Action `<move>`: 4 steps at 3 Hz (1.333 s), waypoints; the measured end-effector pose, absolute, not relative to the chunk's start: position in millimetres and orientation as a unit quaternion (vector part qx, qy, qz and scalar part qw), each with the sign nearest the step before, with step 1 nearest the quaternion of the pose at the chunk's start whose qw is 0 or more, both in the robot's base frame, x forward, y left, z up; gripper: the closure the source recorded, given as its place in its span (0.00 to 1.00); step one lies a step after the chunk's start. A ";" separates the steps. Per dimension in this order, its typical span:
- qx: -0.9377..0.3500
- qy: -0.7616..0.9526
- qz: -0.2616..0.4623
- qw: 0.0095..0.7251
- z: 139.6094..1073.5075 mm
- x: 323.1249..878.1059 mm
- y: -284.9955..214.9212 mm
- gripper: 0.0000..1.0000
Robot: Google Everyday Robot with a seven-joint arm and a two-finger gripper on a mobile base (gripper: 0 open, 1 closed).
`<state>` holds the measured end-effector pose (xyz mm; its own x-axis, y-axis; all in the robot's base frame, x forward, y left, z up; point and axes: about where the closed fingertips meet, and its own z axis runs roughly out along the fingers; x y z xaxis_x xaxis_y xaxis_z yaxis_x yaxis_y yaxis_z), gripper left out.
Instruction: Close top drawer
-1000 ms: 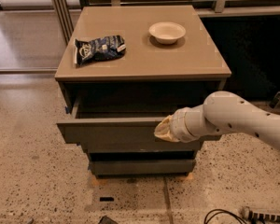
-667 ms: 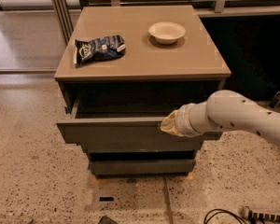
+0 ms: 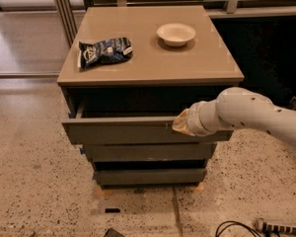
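The top drawer (image 3: 118, 131) of the taupe cabinet (image 3: 148, 68) stands pulled out, its flat grey handleless front toward me and its dark inside showing behind the rim. My white arm reaches in from the right. The gripper (image 3: 180, 123) sits at the drawer front's upper rim, right of centre, seemingly against the panel. Its tip is a pale tan shape seen from the side.
A dark blue snack bag (image 3: 104, 52) lies on the cabinet top at the left and a white bowl (image 3: 176, 33) at the back right. Two slimmer drawer fronts (image 3: 148, 152) sit below. Cables (image 3: 237, 228) lie on the speckled floor at the lower right. A metal rail runs behind.
The arm and gripper have shifted slightly right and back toward the cabinet, and the drawer front sits a little further in than a second ago.
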<state>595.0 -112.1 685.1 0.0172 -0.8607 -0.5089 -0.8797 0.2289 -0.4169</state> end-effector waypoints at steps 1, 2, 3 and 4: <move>-0.620 0.700 0.002 0.356 695.3 610.9 -120.7 1.00; -0.628 0.696 0.003 0.349 705.6 626.0 -122.6 1.00; -0.630 0.695 0.009 0.347 707.9 622.1 -119.3 1.00; -0.627 0.696 0.038 0.348 701.2 590.0 -105.4 1.00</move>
<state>590.0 -105.4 701.2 0.0271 -0.8461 -0.5324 -0.8992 0.2120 -0.3827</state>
